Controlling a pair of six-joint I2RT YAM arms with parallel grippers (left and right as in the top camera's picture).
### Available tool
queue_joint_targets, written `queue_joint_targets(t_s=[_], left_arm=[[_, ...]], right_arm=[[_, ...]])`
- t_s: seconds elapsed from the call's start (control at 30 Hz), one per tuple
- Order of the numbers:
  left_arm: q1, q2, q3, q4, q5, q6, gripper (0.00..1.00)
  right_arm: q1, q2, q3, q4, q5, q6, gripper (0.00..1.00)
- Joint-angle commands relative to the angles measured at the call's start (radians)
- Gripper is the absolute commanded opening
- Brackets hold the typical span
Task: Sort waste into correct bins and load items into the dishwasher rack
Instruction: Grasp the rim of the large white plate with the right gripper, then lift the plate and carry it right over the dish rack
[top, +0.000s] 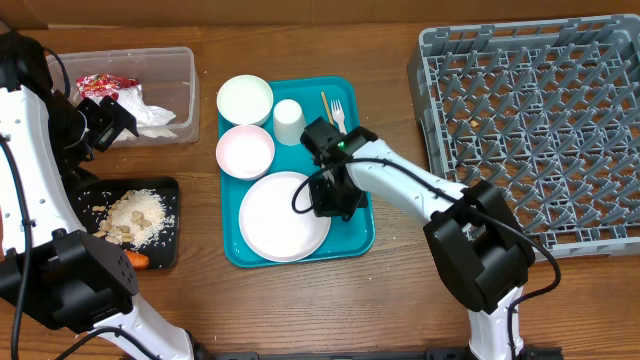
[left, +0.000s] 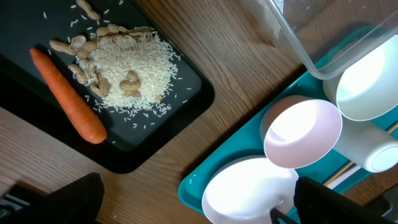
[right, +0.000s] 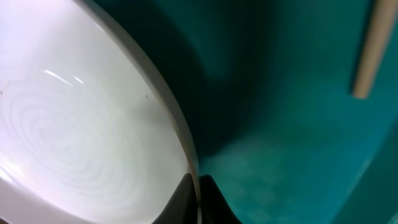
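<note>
My right gripper (top: 325, 195) is on the teal tray (top: 355, 235) and is shut on the right rim of the white plate (top: 283, 217); the right wrist view shows both fingertips (right: 198, 196) pinching that rim (right: 93, 124). A pink bowl (top: 245, 151), a white bowl (top: 245, 100), a white cup (top: 289, 121), a wooden stick (top: 325, 107) and a white fork (top: 338, 113) lie on the tray. My left gripper (top: 105, 125) is open and empty near the clear tub (top: 185, 95), which holds napkins (top: 145, 110) and a red wrapper (top: 105, 83). The black tray (top: 170, 190) holds rice (left: 134, 68) and a carrot (left: 65, 93).
The grey dishwasher rack (top: 540, 130) fills the right side of the table. Bare wood lies between the teal tray and the rack and along the front edge.
</note>
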Motion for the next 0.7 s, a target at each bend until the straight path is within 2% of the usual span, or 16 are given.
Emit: queue_joint_targets(t_s=[0.0,0.23,0.33,0.5,0.67], left_arm=[[-0.007,-0.026,-0.003,-0.002,0.004,-0.014,1.0],[-0.007,-0.026,-0.003,-0.002,0.003,-0.014,1.0],[-0.007,-0.026,-0.003,-0.002,0.004,-0.014,1.0],[-0.007,-0.026,-0.003,-0.002,0.003,-0.014,1.0],[-0.007,-0.026,-0.003,-0.002,0.003,-0.014,1.0]], right_arm=[[-0.046,-0.053,0.066,-0.072,0.084,-0.005,0.04],[-0.233,-0.28,0.124,-0.196,0.221,-0.061,0.04],[-0.396,-0.405,0.164,-0.221,0.266,-0.085,0.04],[-0.676,-0.526,0.209,-0.089,0.379,-0.13,0.04],[-0.858,-0.503,0.208,0.048,0.539,-0.166,0.04]])
